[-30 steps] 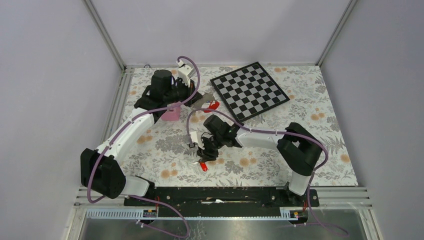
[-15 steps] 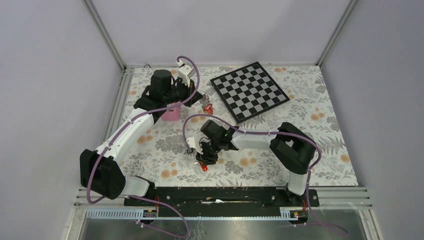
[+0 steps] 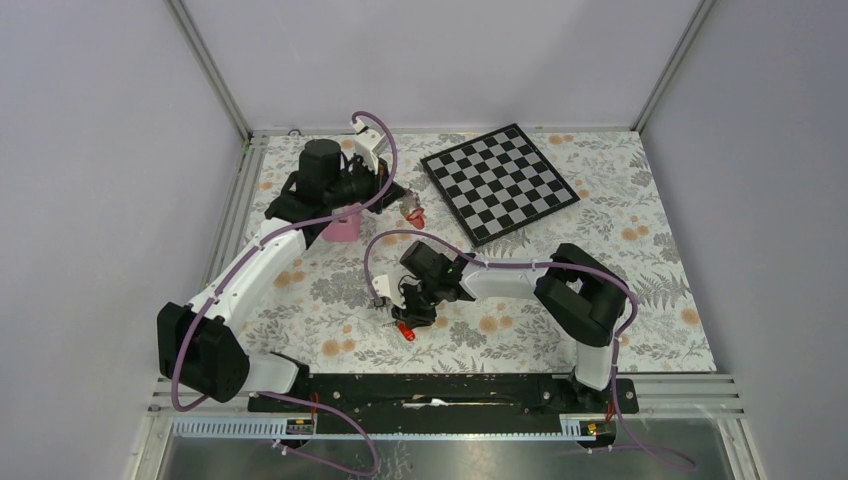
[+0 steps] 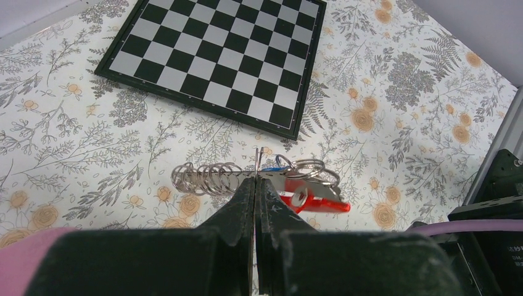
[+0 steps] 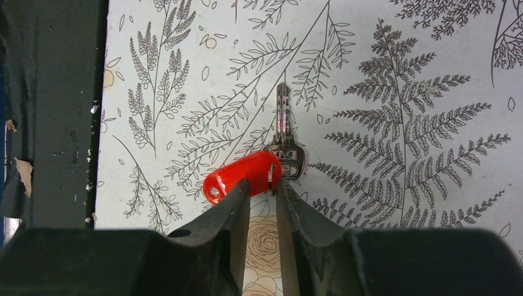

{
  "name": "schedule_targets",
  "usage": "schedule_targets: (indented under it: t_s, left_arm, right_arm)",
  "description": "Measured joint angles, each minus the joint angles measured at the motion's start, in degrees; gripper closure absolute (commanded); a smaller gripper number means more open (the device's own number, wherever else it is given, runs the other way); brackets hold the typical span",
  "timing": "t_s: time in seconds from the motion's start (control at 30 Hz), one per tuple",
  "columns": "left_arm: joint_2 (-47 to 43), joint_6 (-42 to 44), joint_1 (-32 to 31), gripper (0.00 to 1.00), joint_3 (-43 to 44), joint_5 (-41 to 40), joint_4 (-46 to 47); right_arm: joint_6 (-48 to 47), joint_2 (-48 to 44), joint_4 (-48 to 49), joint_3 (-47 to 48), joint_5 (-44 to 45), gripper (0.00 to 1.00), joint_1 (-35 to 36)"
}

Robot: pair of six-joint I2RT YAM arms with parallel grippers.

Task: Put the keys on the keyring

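Red-tagged key [image 5: 285, 159] | right jaws straddle it, grip unclear | left jaws clamp keyring [image 4: 314, 200], partly hidden

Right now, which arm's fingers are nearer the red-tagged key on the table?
Right. The right fingers straddle the red-tagged key at its small ring; the left fingers are far across the table, pinching the keyring near the chessboard.

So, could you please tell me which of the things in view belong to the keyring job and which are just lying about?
Part of the job:
- keyring, held by the left gripper
- red-tagged key, at the right gripper

Just lying about:
- chessboard
- pink block
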Motion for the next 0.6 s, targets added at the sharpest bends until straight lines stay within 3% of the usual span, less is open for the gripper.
schedule_targets:
  t_s: [0.33,0.43,0.6]
  left_arm:
    - [0.0,0.0,0.0,1.0,-0.2,0.7,0.3]
    - [-0.1,0.0,0.0,1.0,-0.2,0.8,0.3]
    - [-0.2,0.0,0.0,1.0,-0.3,1.0,0.3]
  right_arm:
    - [0.0,0.0,0.0,0.2,0.3,0.8,0.0]
    - [0.0,0.0,-0.1,0.4,0.5,0.9,0.0]
    - [0.2,0.0,-0.2,0.8,1.1,0.95,0.0]
